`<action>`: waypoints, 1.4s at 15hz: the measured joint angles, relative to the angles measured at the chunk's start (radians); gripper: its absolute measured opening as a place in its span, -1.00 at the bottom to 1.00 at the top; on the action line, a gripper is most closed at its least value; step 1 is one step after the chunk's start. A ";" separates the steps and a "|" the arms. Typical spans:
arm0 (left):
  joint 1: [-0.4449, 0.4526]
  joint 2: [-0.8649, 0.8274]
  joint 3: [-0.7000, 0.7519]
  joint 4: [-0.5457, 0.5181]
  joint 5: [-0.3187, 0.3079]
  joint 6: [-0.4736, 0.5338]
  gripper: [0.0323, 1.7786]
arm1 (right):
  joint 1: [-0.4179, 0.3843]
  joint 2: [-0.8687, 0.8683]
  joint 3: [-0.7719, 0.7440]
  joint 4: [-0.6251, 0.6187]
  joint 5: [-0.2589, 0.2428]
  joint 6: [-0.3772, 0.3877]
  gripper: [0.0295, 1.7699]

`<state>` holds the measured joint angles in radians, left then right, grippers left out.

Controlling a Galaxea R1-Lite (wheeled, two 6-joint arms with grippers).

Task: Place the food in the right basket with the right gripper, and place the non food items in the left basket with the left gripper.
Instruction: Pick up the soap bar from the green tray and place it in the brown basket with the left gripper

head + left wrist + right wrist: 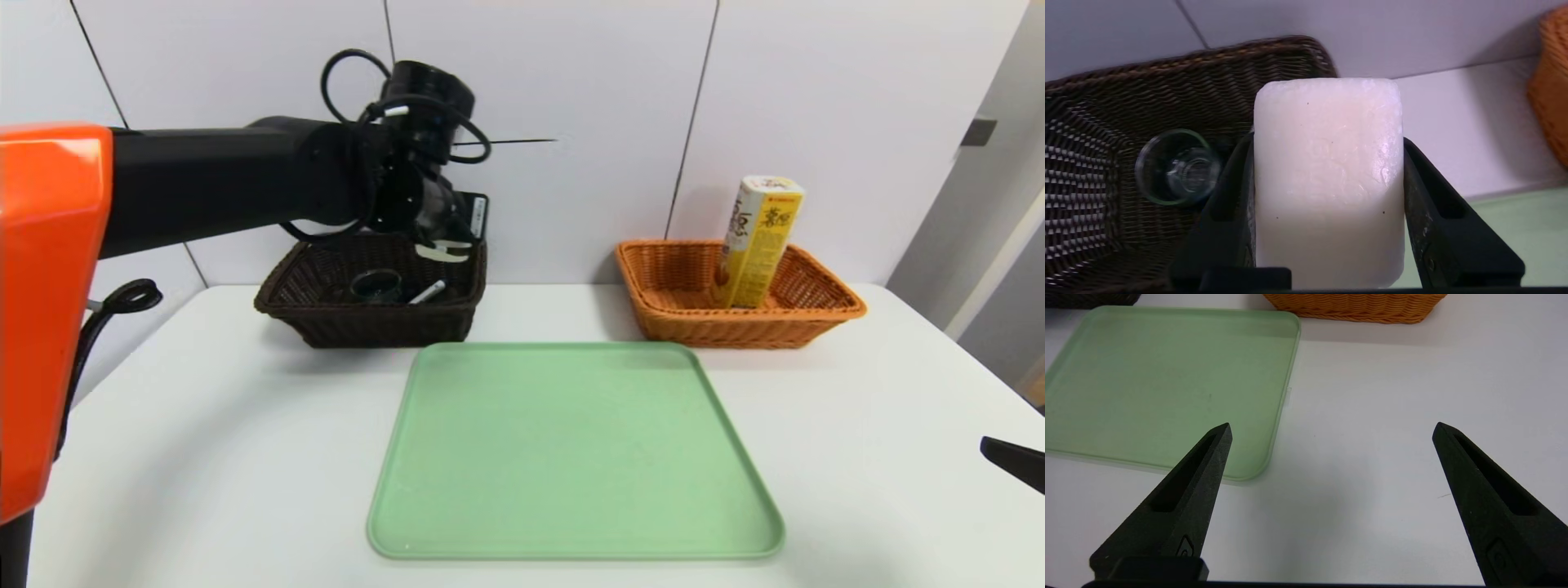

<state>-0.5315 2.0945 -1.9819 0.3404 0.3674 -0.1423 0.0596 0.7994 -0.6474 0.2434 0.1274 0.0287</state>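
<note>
Sponge-like white block, the last non-food piece, sits pinched between the two black fingers of the left gripper; from the head camera only a sliver of white shows at that gripper's tip, which hangs over the far right part of the dark brown wicker basket at the table's back left. Inside that basket lie the small clear glass cup and the white marker, side by side. At the back right the yellow snack box stands tilted in the orange wicker basket, leaning toward the right. A pale green tray lies bare on the white table between the baskets and nearer the robot, and a black tip of the right gripper pokes in at the right edge, low and well apart from everything. From the left wrist, the block fills the middle, clamped on both flanks, with the glass cup upright in the dark basket beyond it. From the right wrist, the right gripper has its fingers spread wide with nothing between them, above bare table beside the tray's corner, the orange basket farther off
</note>
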 joint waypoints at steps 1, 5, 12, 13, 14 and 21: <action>0.047 0.003 0.000 -0.003 -0.028 0.003 0.10 | 0.000 -0.001 0.001 0.000 0.000 0.000 0.91; 0.145 0.060 0.000 -0.011 -0.057 0.004 0.10 | 0.000 -0.003 0.002 0.001 0.000 0.000 0.91; 0.154 0.133 0.000 -0.055 -0.065 -0.004 0.10 | 0.000 -0.006 0.001 0.005 -0.003 0.000 0.91; 0.151 0.138 0.000 -0.056 -0.070 -0.003 0.10 | 0.000 -0.007 0.002 0.005 -0.003 0.000 0.91; 0.148 0.143 0.000 -0.056 -0.075 -0.004 0.10 | 0.000 -0.007 0.001 0.006 -0.003 0.000 0.91; 0.146 0.166 0.000 -0.057 -0.102 -0.006 0.13 | 0.000 -0.007 0.001 0.002 -0.003 0.000 0.91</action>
<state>-0.3857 2.2604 -1.9819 0.2838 0.2655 -0.1485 0.0596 0.7921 -0.6460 0.2457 0.1245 0.0283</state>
